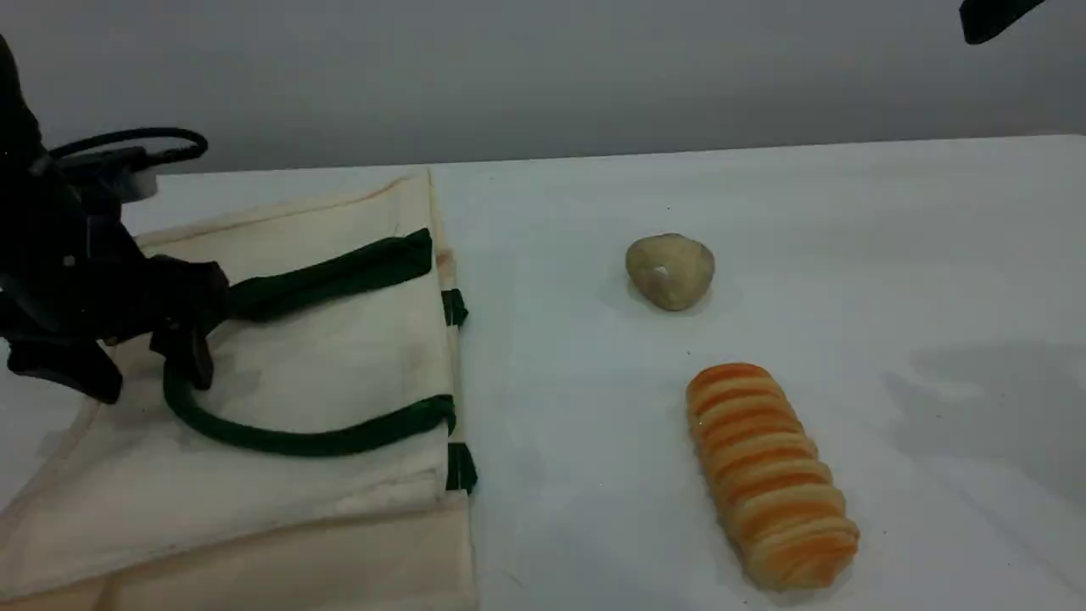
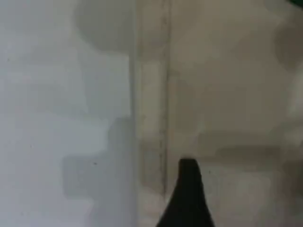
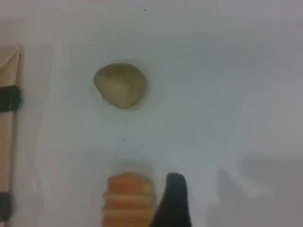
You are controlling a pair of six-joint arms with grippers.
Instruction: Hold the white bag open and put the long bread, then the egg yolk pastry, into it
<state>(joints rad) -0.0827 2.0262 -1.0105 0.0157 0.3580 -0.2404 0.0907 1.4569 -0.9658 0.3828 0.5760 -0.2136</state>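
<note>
The white bag (image 1: 322, 365) lies flat on the table's left side, mouth toward the middle, with its dark green handle (image 1: 297, 441) looped on top. My left gripper (image 1: 127, 365) hovers low over the loop's left end, open and holding nothing; in the left wrist view its fingertip (image 2: 187, 189) is above the bag's seam (image 2: 163, 94). The egg yolk pastry (image 1: 670, 271) sits mid-table. The long bread (image 1: 772, 475) lies nearer the front right. My right gripper (image 1: 993, 17) hangs high at the top right, open and empty; its fingertip (image 3: 173, 198) shows beside the bread (image 3: 129, 201), with the pastry (image 3: 120, 86) beyond.
The white table (image 1: 891, 255) runs back to a grey wall. Green stitched tabs (image 1: 456, 307) mark the bag's mouth edge, also seen as the bag edge (image 3: 7, 142) in the right wrist view. A black cable (image 1: 136, 140) loops off the left arm.
</note>
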